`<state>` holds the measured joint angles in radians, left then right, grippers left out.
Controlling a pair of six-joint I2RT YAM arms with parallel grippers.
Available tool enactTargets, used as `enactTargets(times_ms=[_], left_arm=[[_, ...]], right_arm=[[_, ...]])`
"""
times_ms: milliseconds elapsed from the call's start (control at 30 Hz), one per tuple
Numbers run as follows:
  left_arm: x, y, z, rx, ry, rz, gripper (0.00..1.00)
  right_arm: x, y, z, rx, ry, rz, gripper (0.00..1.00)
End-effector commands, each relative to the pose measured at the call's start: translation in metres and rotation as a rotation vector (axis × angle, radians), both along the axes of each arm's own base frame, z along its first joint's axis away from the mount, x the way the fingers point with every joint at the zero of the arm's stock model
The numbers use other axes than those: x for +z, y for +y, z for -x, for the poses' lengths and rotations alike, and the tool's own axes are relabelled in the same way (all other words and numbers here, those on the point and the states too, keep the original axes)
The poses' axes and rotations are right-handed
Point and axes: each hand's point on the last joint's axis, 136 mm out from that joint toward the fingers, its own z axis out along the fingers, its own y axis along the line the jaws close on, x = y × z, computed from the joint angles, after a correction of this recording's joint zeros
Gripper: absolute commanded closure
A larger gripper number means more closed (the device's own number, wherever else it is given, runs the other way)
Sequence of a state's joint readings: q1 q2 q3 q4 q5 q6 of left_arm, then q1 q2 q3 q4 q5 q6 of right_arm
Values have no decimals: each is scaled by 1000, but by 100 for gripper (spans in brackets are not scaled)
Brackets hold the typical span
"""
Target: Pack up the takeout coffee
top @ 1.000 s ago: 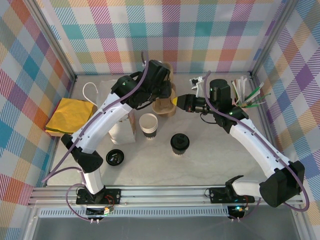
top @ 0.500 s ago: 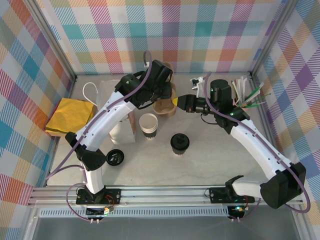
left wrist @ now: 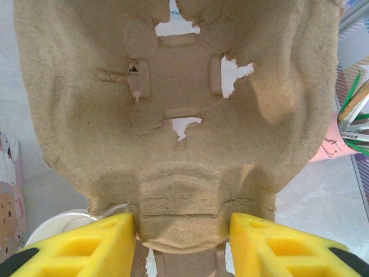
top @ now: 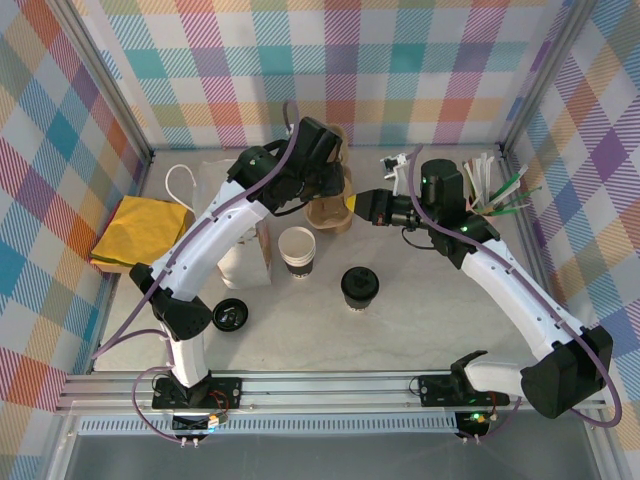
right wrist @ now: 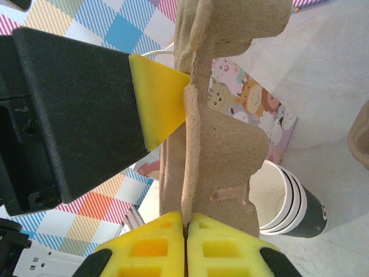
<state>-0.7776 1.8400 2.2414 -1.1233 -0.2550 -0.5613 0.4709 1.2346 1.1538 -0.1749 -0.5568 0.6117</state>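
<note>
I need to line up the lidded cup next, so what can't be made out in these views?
Left wrist view: the open cup, just a rim sliver behind the carrier and the left gripper's finger.
Right wrist view: that cup's left side, behind the carrier held by the right gripper.
Top view: the carrier's wells and the white bag's opening, under the left arm.

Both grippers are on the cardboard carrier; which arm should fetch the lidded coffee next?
Right, probably. The right gripper pinches just an edge of the carrier, and the lidded cup stands nearer its base; the left gripper spans the carrier and could hold it alone.
</note>
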Motion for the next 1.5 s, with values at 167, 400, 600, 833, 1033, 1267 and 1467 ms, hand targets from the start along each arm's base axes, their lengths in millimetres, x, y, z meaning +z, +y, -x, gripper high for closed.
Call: enactTargets(times_ms=[167, 400, 600, 833, 1033, 1267, 1467], left_arm=[[12, 5, -5, 20, -25, 32, 54], [17, 11, -7, 27, -35, 34, 54], [8, 6, -7, 14, -10, 31, 58], [7, 2, -6, 3, -1, 42, 64], [8, 4, -5, 7, -2, 40, 67], [14, 9, -4, 11, -18, 37, 67], [20, 16, 0, 14, -30, 28, 67]], right_arm=[[10, 1, 8, 28, -58, -11, 93], [11, 2, 9, 29, -59, -12, 93], [11, 3, 9, 33, -62, -11, 93], [11, 2, 8, 29, -63, -9, 93], [9, 2, 8, 23, -59, -4, 91], [6, -2, 4, -10, -57, 16, 66], [6, -12, 2, -69, -69, 46, 26]])
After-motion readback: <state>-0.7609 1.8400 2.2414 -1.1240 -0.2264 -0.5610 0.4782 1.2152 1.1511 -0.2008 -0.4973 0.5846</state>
